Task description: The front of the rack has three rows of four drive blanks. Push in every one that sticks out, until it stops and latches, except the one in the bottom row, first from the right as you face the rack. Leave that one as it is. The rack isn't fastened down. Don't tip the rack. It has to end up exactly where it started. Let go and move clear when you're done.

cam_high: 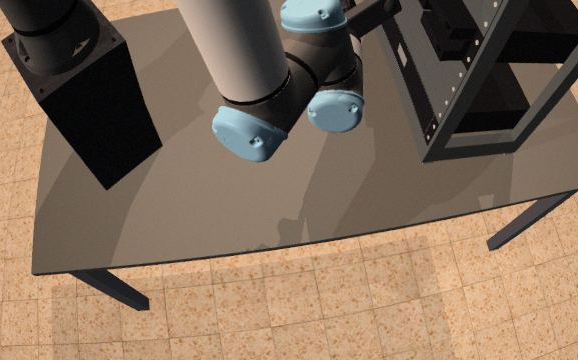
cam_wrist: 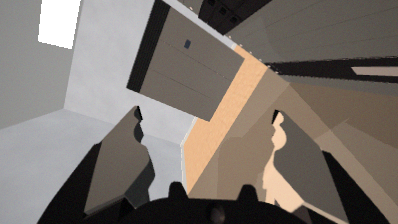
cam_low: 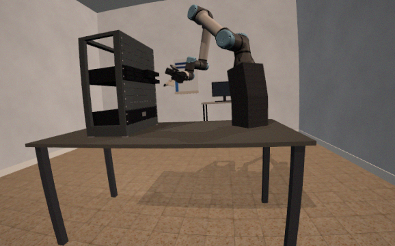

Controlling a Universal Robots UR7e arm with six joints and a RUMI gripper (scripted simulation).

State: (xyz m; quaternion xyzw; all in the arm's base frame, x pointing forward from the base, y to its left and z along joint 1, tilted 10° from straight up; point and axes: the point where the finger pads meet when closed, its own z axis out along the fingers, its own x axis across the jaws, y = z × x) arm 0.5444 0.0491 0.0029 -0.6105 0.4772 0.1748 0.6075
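Observation:
The grey rack (cam_high: 479, 149) (cam_low: 117, 51) stands upright on the table. Dark drive blanks (cam_high: 451, 25) (cam_low: 152, 73) stick out from its front at the upper unit; they are too dark and small to tell rows or count. In the wrist view only part of a dark unit with square openings (cam_wrist: 222, 9) shows at the top edge. My gripper (cam_low: 167, 78) (cam_wrist: 206, 108) is open and empty, in front of the rack at about the height of the protruding blanks, apart from them. In the top view the fingers are out of view.
A lower dark unit with a pale label (cam_high: 402, 54) (cam_low: 144, 113) sits near the rack's foot. The arm's black pedestal (cam_high: 104, 115) (cam_low: 249, 96) stands at the other end of the table (cam_high: 194, 220) (cam_low: 197, 137).

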